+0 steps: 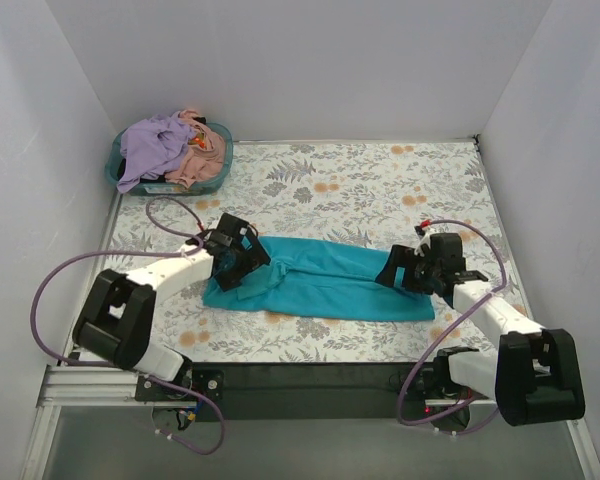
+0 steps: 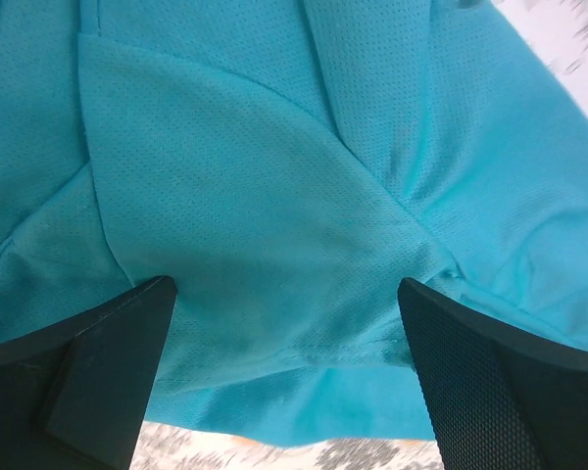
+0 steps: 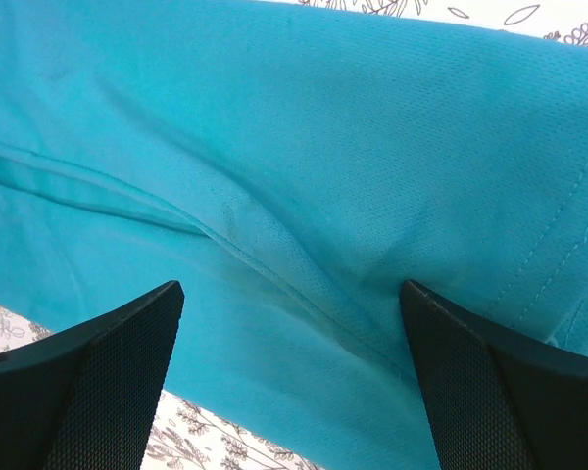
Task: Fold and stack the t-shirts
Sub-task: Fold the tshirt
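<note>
The teal-blue t-shirt [image 1: 325, 280] lies folded into a long band across the middle of the floral table cloth. My left gripper [image 1: 242, 268] is open over its left end, jaws wide above a folded sleeve [image 2: 274, 245]. My right gripper [image 1: 400, 272] is open over its right end, jaws wide above a seam fold [image 3: 294, 284]. Neither holds cloth. The lavender purple t-shirt [image 1: 155, 145] and the peach-pink t-shirt [image 1: 208, 160] lie bunched in the basket at the back left.
The teal plastic basket [image 1: 114, 172] stands at the back left corner. White walls close the table on the left, back and right. The floral table cloth [image 1: 380, 180] shows behind the shirt and along the near edge [image 1: 280, 335].
</note>
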Available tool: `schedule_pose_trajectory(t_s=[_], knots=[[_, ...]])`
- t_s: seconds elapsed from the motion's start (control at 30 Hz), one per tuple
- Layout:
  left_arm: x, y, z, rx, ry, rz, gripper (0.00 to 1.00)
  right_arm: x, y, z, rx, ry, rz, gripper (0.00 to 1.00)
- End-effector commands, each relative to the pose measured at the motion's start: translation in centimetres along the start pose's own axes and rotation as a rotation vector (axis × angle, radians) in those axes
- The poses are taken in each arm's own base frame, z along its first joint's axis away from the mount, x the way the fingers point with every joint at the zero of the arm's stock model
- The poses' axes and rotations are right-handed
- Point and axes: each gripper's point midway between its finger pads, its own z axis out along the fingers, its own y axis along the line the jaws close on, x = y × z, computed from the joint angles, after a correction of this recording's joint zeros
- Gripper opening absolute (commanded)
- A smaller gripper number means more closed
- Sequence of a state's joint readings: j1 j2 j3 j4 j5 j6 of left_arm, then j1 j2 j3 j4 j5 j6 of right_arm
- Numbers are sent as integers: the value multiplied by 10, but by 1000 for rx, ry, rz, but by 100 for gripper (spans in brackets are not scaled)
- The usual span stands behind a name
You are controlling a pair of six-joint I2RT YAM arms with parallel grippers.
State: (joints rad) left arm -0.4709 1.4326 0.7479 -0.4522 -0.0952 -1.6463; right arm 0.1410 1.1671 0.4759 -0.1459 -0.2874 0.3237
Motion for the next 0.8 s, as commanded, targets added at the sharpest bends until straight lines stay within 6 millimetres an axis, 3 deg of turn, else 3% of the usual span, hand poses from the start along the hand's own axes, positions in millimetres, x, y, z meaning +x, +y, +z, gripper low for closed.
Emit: schedule_pose_trajectory(t_s=[0.0, 0.03, 0.13, 0.17, 0.23, 0.27, 0.3, 0.33, 0.37, 0.4, 0.43, 0.47, 0.5, 0.53, 0.57, 0.6, 0.63, 0.77], knots=[[-4, -8, 39, 2, 43, 54, 98, 44, -3, -2, 15, 94, 83, 98], [-21, -30, 41, 35, 19, 72, 98, 47, 0, -4, 10, 91, 77, 98], [-30, -46, 77, 2, 43, 101, 98, 62, 7, -6, 20, 103, 74, 99], [-50, -78, 82, 49, 16, 122, 98, 68, 9, -6, 21, 115, 82, 98], [-46, -85, 116, 21, 81, 148, 98, 86, 19, -8, 8, 140, 100, 98], [-66, -125, 114, 103, 60, 164, 98, 93, 22, -9, 0, 151, 102, 98], [-71, -137, 121, 123, 62, 178, 98, 104, 30, -10, -20, 174, 81, 98], [-61, -141, 146, 134, 125, 190, 98, 110, 34, -11, -35, 178, 82, 98], [-63, -149, 152, 140, 142, 202, 98, 124, 34, -12, -39, 209, 96, 98], [-85, -189, 149, 219, 103, 230, 98, 135, 41, -13, -64, 238, 78, 98], [-71, -190, 171, 234, 177, 247, 98, 141, 47, -15, -91, 250, 70, 98], [-68, -194, 180, 244, 203, 262, 98, 151, 52, -16, -107, 275, 72, 98], [-89, -233, 170, 347, 156, 312, 98, 161, 62, -20, -142, 305, 30, 98], [-90, -243, 173, 382, 162, 328, 98, 167, 67, -22, -153, 321, 11, 98], [-82, -238, 194, 363, 197, 326, 98, 173, 72, -24, -165, 339, -16, 98], [-95, -256, 188, 404, 157, 338, 98, 184, 84, -30, -200, 373, -60, 99], [-97, -261, 192, 426, 147, 340, 98, 191, 87, -31, -205, 396, -76, 99], [-100, -269, 196, 474, 111, 313, 98, 204, 110, -36, -262, 438, -164, 98]])
